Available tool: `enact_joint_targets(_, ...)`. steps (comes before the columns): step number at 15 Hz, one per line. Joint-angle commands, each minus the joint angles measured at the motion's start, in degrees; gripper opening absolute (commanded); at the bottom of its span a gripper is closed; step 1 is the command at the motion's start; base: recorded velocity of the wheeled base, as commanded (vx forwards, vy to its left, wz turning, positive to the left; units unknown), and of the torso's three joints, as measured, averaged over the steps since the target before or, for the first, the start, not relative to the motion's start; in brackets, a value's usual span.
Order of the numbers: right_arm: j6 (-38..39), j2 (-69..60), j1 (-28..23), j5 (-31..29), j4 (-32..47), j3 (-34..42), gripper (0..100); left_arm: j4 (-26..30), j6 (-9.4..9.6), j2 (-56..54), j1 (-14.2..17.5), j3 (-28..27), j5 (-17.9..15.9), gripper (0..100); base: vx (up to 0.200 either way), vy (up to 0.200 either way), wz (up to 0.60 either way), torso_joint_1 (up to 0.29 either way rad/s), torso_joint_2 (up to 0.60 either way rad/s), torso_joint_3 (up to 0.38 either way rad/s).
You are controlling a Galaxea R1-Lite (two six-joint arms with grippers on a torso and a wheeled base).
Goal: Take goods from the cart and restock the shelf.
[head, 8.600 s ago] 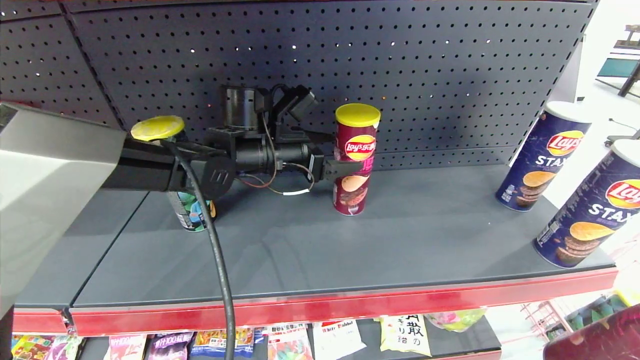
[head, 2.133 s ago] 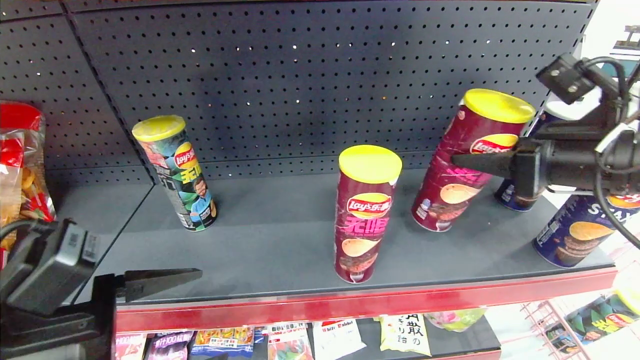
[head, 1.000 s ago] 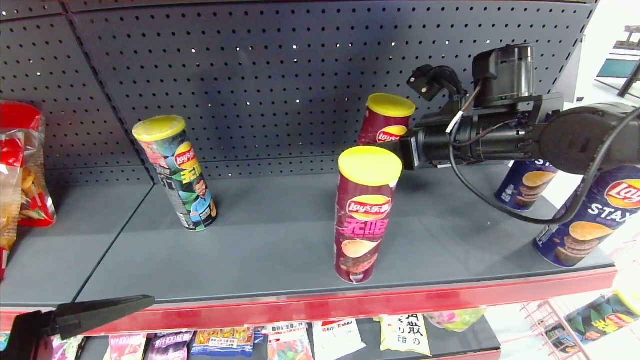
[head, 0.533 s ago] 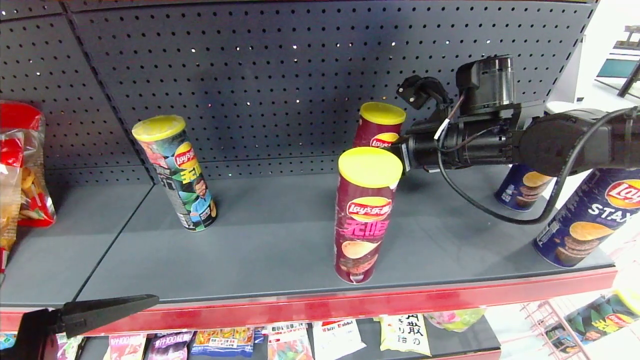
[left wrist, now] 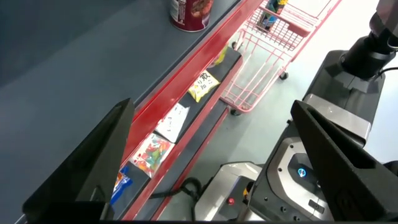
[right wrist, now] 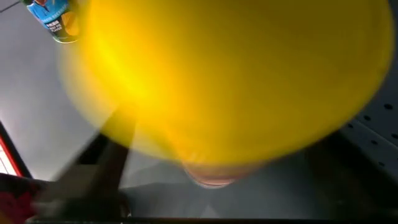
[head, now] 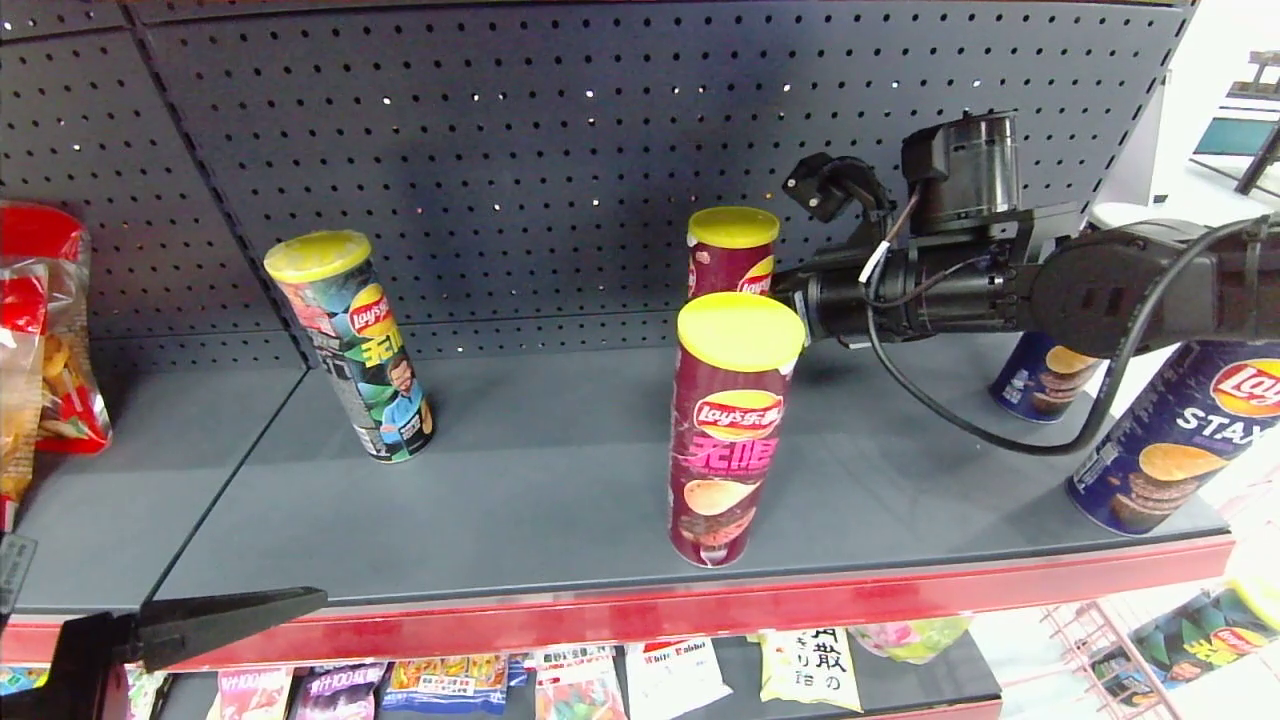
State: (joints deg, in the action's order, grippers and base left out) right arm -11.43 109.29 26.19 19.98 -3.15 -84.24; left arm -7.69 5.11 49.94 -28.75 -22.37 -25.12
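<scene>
My right gripper (head: 778,284) is open around a maroon chips can with a yellow lid (head: 728,250), which stands upright at the back of the grey shelf (head: 560,480), close to the pegboard. The can's yellow lid (right wrist: 236,74) looms close in the right wrist view. Another maroon can (head: 735,430) stands near the shelf's front edge, just in front of that one. My left gripper (left wrist: 211,155) is open and holds nothing, low in front of the shelf's red lip; one of its fingers (head: 230,608) shows at the lower left. The pink cart (left wrist: 267,37) stands on the floor beyond.
A green chips can (head: 350,345) stands at the shelf's left. Two blue cans (head: 1190,430) (head: 1050,375) stand at the right end. A snack bag (head: 40,330) sits at the far left. Packets (head: 680,675) fill the lower shelf. Bare shelf lies between the green and maroon cans.
The right arm has carried its maroon can leftward along the back of the shelf, now behind the front can. The left gripper has stayed low at the lower left.
</scene>
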Motion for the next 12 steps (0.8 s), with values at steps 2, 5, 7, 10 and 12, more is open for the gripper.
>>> enact_joint_targets(2,0.1,-1.6,0.1,-0.3,0.2,0.9,100,0.0,-0.01,0.5,0.0,0.0,-0.1,100,0.000,0.000,0.00,0.000,0.00,0.000)
enact_joint_targets(5,0.3,-6.1,-0.1,-1.3,0.6,5.8,100,-0.2,-0.01,1.5,0.0,-0.5,-0.1,100,0.000,0.000,0.00,0.000,0.00,0.000)
enact_joint_targets(7,0.8,-9.4,-0.3,-2.1,0.3,10.1,100,-0.3,0.08,2.6,0.0,-1.0,0.0,100,0.000,0.000,0.00,0.000,0.00,0.000)
enact_joint_targets(10,2.4,-15.2,-0.7,-5.1,0.0,17.9,100,-0.4,0.52,5.1,0.0,-1.8,0.0,100,0.000,0.000,0.00,0.000,0.00,0.000)
enact_joint_targets(12,3.3,-20.3,-1.3,-6.4,0.0,23.6,100,-0.4,0.69,6.4,0.0,-2.2,0.0,100,0.000,0.000,0.00,0.000,0.00,0.000)
